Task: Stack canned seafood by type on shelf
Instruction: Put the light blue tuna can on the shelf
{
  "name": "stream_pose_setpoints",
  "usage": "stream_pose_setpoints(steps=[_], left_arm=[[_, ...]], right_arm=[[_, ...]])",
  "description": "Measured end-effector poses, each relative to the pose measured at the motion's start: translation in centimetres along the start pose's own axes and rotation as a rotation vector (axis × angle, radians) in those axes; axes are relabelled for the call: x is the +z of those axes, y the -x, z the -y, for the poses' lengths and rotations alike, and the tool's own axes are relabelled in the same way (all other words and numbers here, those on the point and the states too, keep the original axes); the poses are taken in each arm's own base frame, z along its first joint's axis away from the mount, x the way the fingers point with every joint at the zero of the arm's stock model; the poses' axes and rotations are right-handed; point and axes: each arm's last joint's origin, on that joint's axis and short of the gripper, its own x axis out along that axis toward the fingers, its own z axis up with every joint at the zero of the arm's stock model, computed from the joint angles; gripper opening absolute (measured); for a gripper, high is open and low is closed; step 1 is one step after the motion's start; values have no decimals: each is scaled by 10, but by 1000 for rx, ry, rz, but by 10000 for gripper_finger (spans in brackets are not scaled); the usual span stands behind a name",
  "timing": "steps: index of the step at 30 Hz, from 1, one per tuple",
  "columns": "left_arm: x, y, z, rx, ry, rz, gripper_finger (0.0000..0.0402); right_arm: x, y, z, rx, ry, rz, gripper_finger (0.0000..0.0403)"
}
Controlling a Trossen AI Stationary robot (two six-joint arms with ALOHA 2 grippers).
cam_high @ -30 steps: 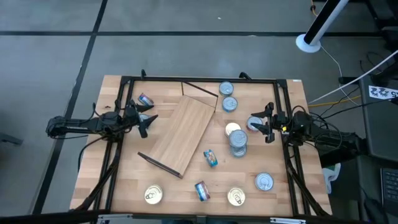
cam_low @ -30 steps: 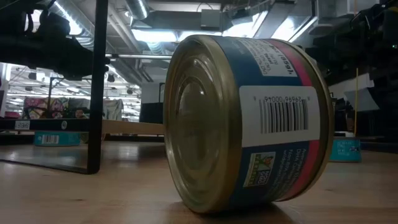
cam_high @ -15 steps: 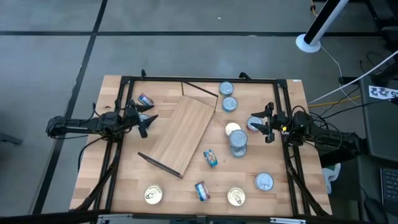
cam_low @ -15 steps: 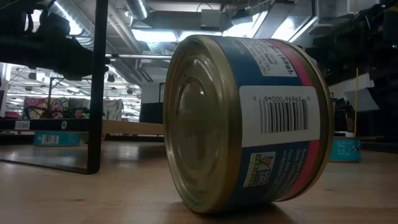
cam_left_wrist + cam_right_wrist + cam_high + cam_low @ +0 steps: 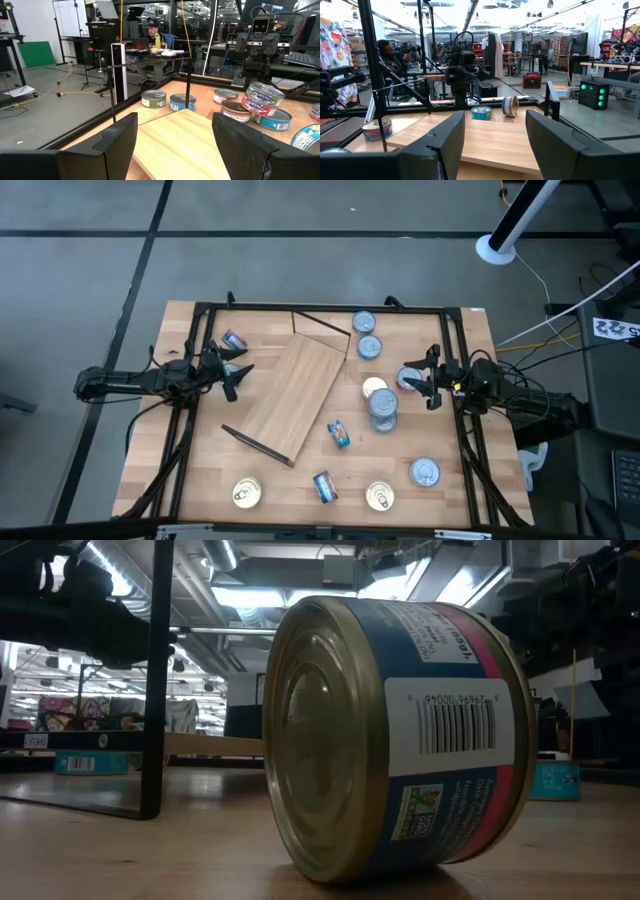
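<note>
Around the bare shelf point(image 5: 300, 395), tins point(image 5: 383, 409) lie scattered unsorted, and both the left gripper point(image 5: 236, 376) and right gripper point(image 5: 428, 379) wait beside it, fingers apart, empty.

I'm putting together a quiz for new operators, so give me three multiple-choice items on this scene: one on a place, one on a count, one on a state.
1. Where is the shelf?
A) lying on the tabletop between the two arms
B) upright at the table's back edge
C) on the floor

2. How many tins rest on the shelf?
A) five
B) none
C) three

3. How is the left claw?
A) shut on a tin
B) shut on the shelf
C) open and empty

Answers:
1 A: the high view shows it lying mid-table.
2 B: every tin sits off the board.
3 C: its wrist view shows the fingers apart with nothing between them.
</note>
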Motion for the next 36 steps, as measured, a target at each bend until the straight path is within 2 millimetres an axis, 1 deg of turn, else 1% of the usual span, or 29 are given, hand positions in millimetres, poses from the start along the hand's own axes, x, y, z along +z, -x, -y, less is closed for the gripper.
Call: stream_pose_setpoints(steps=[3, 7, 11, 13, 18, 22, 26, 33, 36], left_arm=[[0, 0, 0, 0, 0, 0, 253], [0, 0, 0, 0, 0, 0, 253], [0, 0, 0, 0, 0, 0, 254], [0, 0, 0, 0, 0, 0, 254], [0, 0, 0, 0, 0, 0, 254], [0, 0, 0, 0, 0, 0, 254], [0, 0, 0, 0, 0, 0, 254], [0, 0, 0, 0, 0, 0, 254], [0, 0, 0, 0, 0, 0, 254]], right_arm=[[2, 0, 0, -2, -9, 23, 209], [10, 0, 2, -74, -133, 59, 209], [32, -1, 2, -84, -159, 111, 209], [42, -3, 2, -84, -159, 107, 209], [73, -18, 3, -86, -120, 93, 209], [94, -39, 5, -91, -117, 40, 209], [110, -64, 8, -100, -77, -84, 209], [125, -122, 14, -104, -71, -362, 209], [131, -147, 16, -60, -96, -490, 209]])
